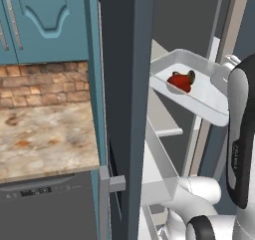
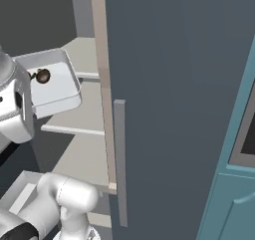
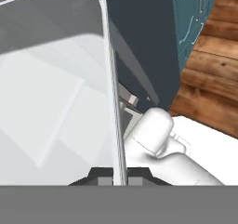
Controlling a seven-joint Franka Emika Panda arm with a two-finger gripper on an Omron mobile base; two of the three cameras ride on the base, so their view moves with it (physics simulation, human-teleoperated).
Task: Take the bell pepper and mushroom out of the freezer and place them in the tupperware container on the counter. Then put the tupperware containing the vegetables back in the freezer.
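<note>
The pale tupperware container [image 1: 211,103] hangs tilted in the air in front of the open freezer [image 1: 124,84]. Inside it lie the red bell pepper [image 1: 179,81] and, touching it, the brown mushroom [image 1: 191,75]. The right base view shows the container [image 2: 59,92] beside my forearm, with the mushroom [image 2: 43,75] near the middle of its floor. My gripper [image 3: 120,180] is shut on the container's thin wall [image 3: 111,88], which runs up between the two finger tips. Pale freezer shelves [image 2: 82,115] lie behind and below the container.
The tan marbled counter [image 1: 45,134] lies to the left over a dark dishwasher [image 1: 50,209], with teal cabinets [image 1: 45,15] above a brick backsplash. The freezer's dark door [image 2: 174,84] with its grey bar handle [image 2: 120,159] stands at the right. A white door bin [image 1: 159,189] sits low.
</note>
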